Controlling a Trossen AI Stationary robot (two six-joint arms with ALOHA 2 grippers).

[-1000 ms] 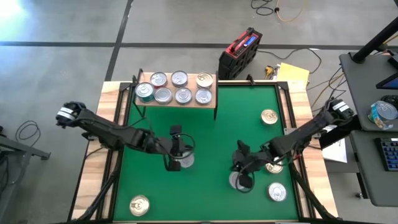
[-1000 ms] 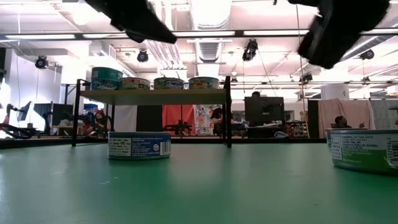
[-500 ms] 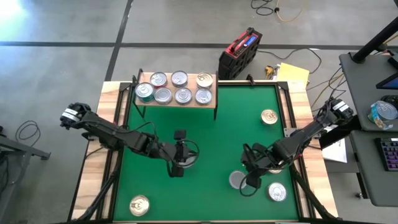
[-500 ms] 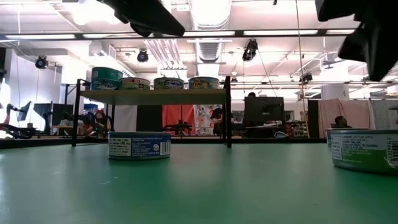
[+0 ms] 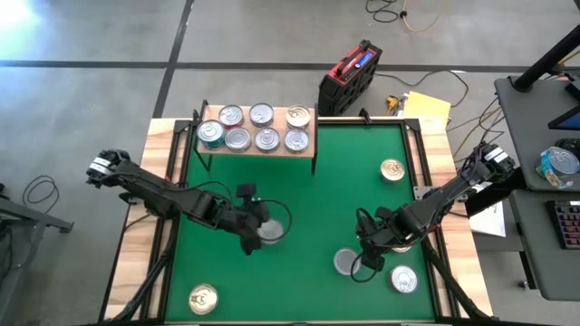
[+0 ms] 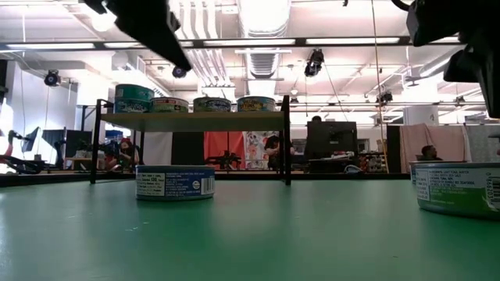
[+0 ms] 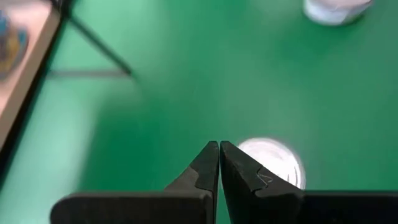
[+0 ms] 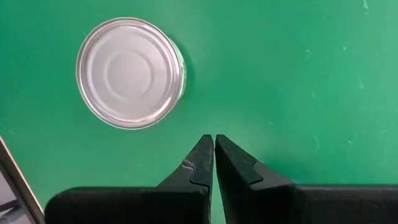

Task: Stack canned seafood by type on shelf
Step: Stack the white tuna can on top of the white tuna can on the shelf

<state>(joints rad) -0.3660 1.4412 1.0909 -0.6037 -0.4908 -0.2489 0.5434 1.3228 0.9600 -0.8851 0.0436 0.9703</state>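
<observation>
Canned seafood [image 5: 256,127] on shelf [image 5: 308,127], left fingers [image 7: 205,167] and right fingers [image 8: 202,158] pressed together, empty

The left gripper [image 7: 219,147] pokes up from the bottom middle of the picture. Its two dark fingers [image 7: 202,169] are pressed tight together and hold nothing. Just behind the tips, a little to the right, a round silver tin [image 7: 278,160] lies on the green mat [image 7: 186,74]. Another pale tin [image 7: 336,9] sits at the top right edge, partly cut off. At the far left is a strip of light wood [image 7: 22,74]. A thin black leg [image 7: 99,43] slants down from the top left.
</observation>
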